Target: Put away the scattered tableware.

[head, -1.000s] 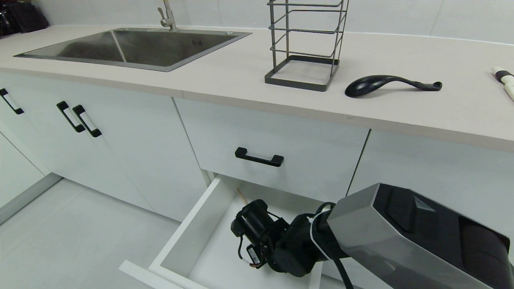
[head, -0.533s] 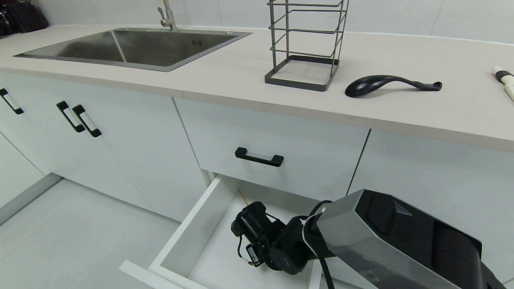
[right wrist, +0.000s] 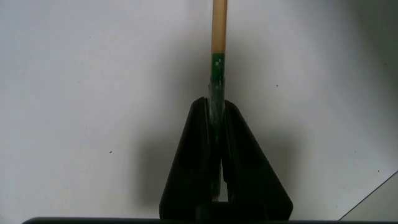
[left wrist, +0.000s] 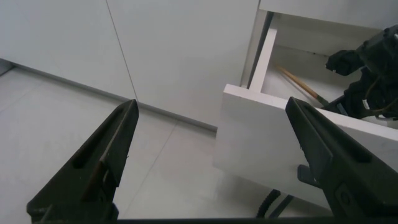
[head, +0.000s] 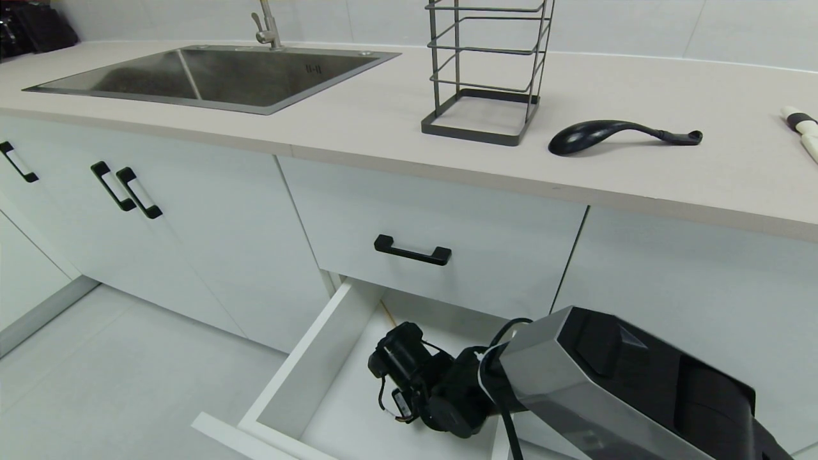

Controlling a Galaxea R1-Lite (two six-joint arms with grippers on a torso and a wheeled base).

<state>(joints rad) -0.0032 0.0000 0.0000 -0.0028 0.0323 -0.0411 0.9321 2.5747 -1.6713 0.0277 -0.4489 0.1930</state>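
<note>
My right gripper [right wrist: 216, 109] is shut on a wooden chopstick [right wrist: 217, 31] with a green band, held just over the white floor of the open lower drawer [head: 313, 370]. In the head view the right wrist [head: 415, 377] sits low inside that drawer, and the chopstick's tip [head: 385, 314] shows near the drawer's back. A black spoon [head: 613, 134] lies on the countertop to the right of the wire rack [head: 486, 70]. My left gripper [left wrist: 211, 106] hangs open over the floor in front of the drawer front [left wrist: 273, 137], holding nothing. The same chopstick [left wrist: 298, 84] shows from that side.
A steel sink [head: 211, 70] is set into the counter at the left. White-handled utensils [head: 802, 124] lie at the counter's far right edge. The closed upper drawer with a black handle [head: 412, 250] overhangs the open one. Cabinet doors stand to the left.
The right forearm has shifted left and lower, and the wrist has sunk slightly deeper into the drawer. The spoon and rack have not moved.
</note>
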